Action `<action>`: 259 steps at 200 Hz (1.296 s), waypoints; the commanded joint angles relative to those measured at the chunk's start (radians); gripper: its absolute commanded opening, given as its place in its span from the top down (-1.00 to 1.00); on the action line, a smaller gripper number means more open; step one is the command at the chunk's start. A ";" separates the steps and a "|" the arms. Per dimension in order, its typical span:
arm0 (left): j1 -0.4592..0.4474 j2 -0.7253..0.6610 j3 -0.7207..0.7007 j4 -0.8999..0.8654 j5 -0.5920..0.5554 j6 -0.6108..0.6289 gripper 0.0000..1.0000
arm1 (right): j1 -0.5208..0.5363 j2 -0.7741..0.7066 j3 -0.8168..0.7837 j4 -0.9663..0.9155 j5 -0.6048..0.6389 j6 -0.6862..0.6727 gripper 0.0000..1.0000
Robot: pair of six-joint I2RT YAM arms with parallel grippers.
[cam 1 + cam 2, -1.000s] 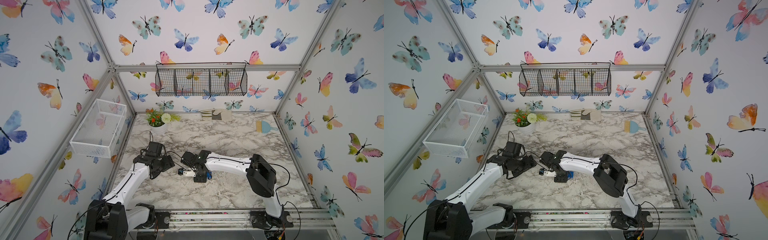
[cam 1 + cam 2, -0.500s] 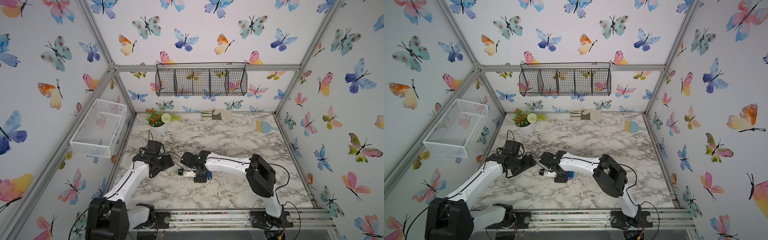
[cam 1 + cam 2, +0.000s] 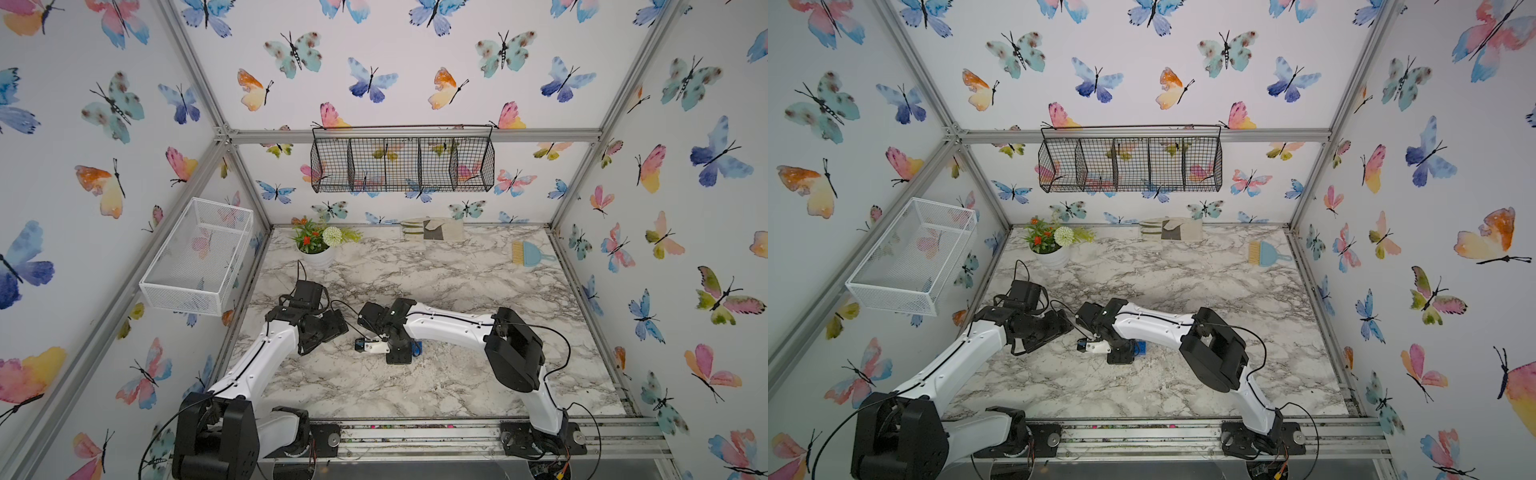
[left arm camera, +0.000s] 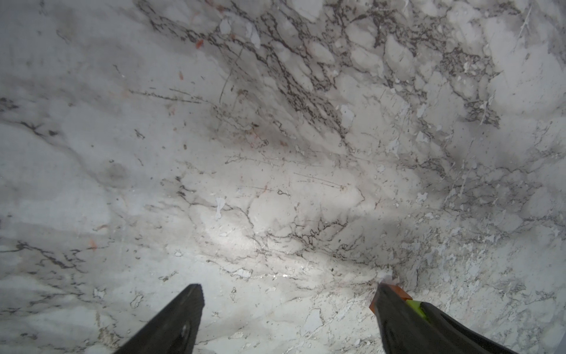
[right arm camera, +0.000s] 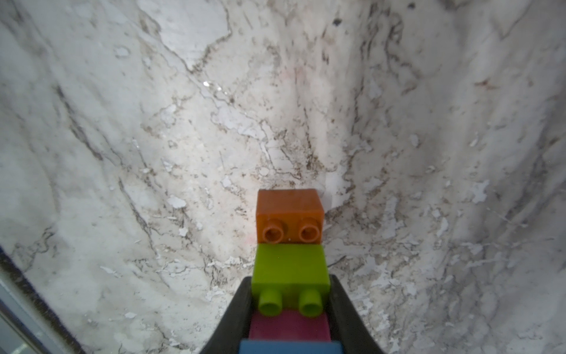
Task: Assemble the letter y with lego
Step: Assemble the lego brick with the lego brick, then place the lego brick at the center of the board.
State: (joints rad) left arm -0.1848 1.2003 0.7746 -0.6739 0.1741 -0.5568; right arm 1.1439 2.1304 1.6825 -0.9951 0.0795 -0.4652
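White pot [image 3: 319, 259] holds flowers [image 3: 322, 237]; right pincer [image 5: 290, 285] clamps the letter y [image 5: 289, 266], left pincer [image 4: 288, 288] gapes apart.

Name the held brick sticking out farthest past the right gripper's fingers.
The orange brick: it sits at the very end, beyond the lime green brick, which is between the fingers.

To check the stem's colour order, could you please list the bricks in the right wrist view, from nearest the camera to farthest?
blue brick → pink brick → lime green brick → orange brick
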 commanded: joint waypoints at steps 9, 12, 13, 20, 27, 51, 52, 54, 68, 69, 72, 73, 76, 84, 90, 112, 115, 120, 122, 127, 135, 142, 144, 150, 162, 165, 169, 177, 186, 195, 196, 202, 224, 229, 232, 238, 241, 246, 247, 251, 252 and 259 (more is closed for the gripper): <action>0.004 0.007 0.022 -0.020 0.017 0.015 -0.78 | 0.007 0.083 -0.026 -0.014 -0.074 -0.001 0.57; 0.005 0.007 0.021 -0.019 0.017 0.015 -0.78 | 0.007 0.084 -0.026 -0.014 -0.073 0.000 0.57; 0.004 0.008 0.022 -0.019 0.017 0.015 -0.78 | 0.007 0.083 -0.026 -0.014 -0.072 0.000 0.57; 0.004 0.010 0.022 -0.016 0.017 0.017 -0.77 | 0.007 0.081 -0.026 -0.014 -0.075 0.002 0.57; 0.005 0.013 0.021 -0.014 0.017 0.017 -0.78 | 0.007 0.079 -0.025 -0.014 -0.075 0.005 0.57; 0.004 0.018 0.026 -0.012 0.018 0.017 -0.78 | 0.007 0.047 -0.027 0.003 -0.069 0.028 0.57; 0.005 0.018 0.027 -0.012 0.018 0.017 -0.78 | 0.007 0.046 -0.027 0.003 -0.069 0.029 0.57; 0.005 0.018 0.027 -0.010 0.019 0.017 -0.78 | 0.006 0.041 -0.027 0.005 -0.069 0.031 0.57; 0.007 0.018 0.031 -0.007 0.019 0.016 -0.77 | 0.005 0.001 -0.034 0.030 -0.079 0.042 0.55; 0.006 0.018 0.031 -0.006 0.019 0.016 -0.77 | 0.004 -0.002 -0.035 0.031 -0.079 0.043 0.55; 0.007 0.018 0.032 -0.006 0.019 0.016 -0.78 | 0.005 -0.012 -0.036 0.037 -0.083 0.044 0.54; 0.006 0.018 0.032 -0.006 0.018 0.016 -0.78 | 0.005 -0.016 -0.037 0.038 -0.085 0.045 0.54; 0.006 0.018 0.032 -0.005 0.019 0.017 -0.78 | 0.004 -0.024 -0.037 0.042 -0.092 0.047 0.54; 0.008 0.019 0.034 -0.003 0.019 0.016 -0.78 | 0.001 -0.046 -0.038 0.052 -0.112 0.052 0.52; 0.008 0.020 0.034 -0.003 0.019 0.016 -0.78 | -0.002 -0.061 -0.038 0.056 -0.129 0.056 0.51; 0.009 0.017 0.029 0.003 0.026 0.016 -0.78 | -0.034 -0.108 -0.059 0.084 -0.223 0.072 0.46; 0.010 0.016 0.028 0.005 0.026 0.015 -0.78 | -0.041 -0.112 -0.065 0.090 -0.241 0.074 0.46; 0.010 0.015 0.026 0.007 0.028 0.014 -0.78 | -0.055 -0.120 -0.077 0.098 -0.273 0.075 0.44; 0.012 0.014 0.024 0.008 0.028 0.014 -0.78 | -0.061 -0.122 -0.081 0.103 -0.286 0.077 0.43; 0.013 0.012 0.022 0.010 0.030 0.012 -0.78 | -0.077 -0.128 -0.096 0.115 -0.318 0.080 0.42; 0.013 0.009 0.018 0.010 0.033 0.011 -0.78 | -0.104 -0.138 -0.121 0.136 -0.364 0.086 0.41; 0.012 0.009 0.015 0.011 0.036 0.011 -0.78 | -0.124 -0.145 -0.147 0.152 -0.406 0.086 0.40; 0.013 0.008 0.014 0.011 0.035 0.011 -0.78 | -0.131 -0.147 -0.154 0.158 -0.419 0.087 0.40; 0.013 0.006 0.011 0.011 0.036 0.011 -0.78 | -0.151 -0.156 -0.179 0.177 -0.456 0.088 0.37; 0.014 0.005 0.008 0.013 0.036 0.011 -0.78 | -0.188 -0.171 -0.223 0.212 -0.526 0.087 0.35; 0.014 0.004 0.007 0.014 0.035 0.011 -0.78 | -0.197 -0.172 -0.234 0.220 -0.543 0.089 0.35; 0.015 0.004 0.006 0.013 0.036 0.011 -0.78 | -0.208 -0.172 -0.247 0.229 -0.560 0.091 0.34; 0.014 0.002 0.005 0.016 0.036 0.012 -0.78 | -0.231 -0.169 -0.267 0.244 -0.590 0.096 0.33; 0.014 0.005 0.003 0.016 0.038 0.011 -0.78 | -0.254 -0.158 -0.281 0.248 -0.626 0.098 0.33; 0.014 0.005 0.002 0.017 0.039 0.011 -0.78 | -0.274 -0.147 -0.288 0.245 -0.671 0.089 0.34; 0.014 0.005 0.002 0.017 0.039 0.011 -0.78 | -0.276 -0.144 -0.289 0.245 -0.676 0.088 0.34; 0.015 0.005 0.002 0.019 0.042 0.010 -0.78 | -0.286 -0.140 -0.296 0.248 -0.701 0.083 0.34; 0.015 0.003 -0.001 0.019 0.041 0.009 -0.78 | -0.324 -0.139 -0.328 0.283 -0.805 0.071 0.33; 0.014 0.002 -0.001 0.020 0.041 0.009 -0.78 | -0.334 -0.137 -0.332 0.286 -0.829 0.067 0.33; 0.014 0.001 -0.001 0.020 0.040 0.009 -0.78 | -0.339 -0.135 -0.333 0.286 -0.844 0.065 0.33; 0.013 0.001 -0.003 0.019 0.040 0.009 -0.78 | -0.347 -0.130 -0.334 0.285 -0.868 0.057 0.33; 0.013 -0.001 -0.003 0.019 0.040 0.009 -0.78 | -0.352 -0.129 -0.335 0.286 -0.876 0.055 0.33; 0.013 0.000 -0.004 0.020 0.041 0.008 -0.78 | -0.359 -0.125 -0.337 0.287 -0.889 0.052 0.32; 0.014 0.000 -0.004 0.020 0.041 0.009 -0.78 | -0.359 -0.125 -0.337 0.288 -0.891 0.051 0.32; 0.015 0.000 -0.005 0.021 0.041 0.009 -0.78 | -0.363 -0.121 -0.339 0.287 -0.897 0.048 0.32; 0.015 0.001 -0.005 0.021 0.040 0.009 -0.78 | -0.365 -0.120 -0.339 0.287 -0.898 0.047 0.32; 0.014 0.002 -0.006 0.022 0.040 0.008 -0.78 | -0.371 -0.109 -0.338 0.282 -0.906 0.041 0.31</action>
State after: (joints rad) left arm -0.1768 1.2114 0.7765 -0.6540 0.2050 -0.5568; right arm 0.7963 1.9865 1.3529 -0.7269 -0.6956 -0.3927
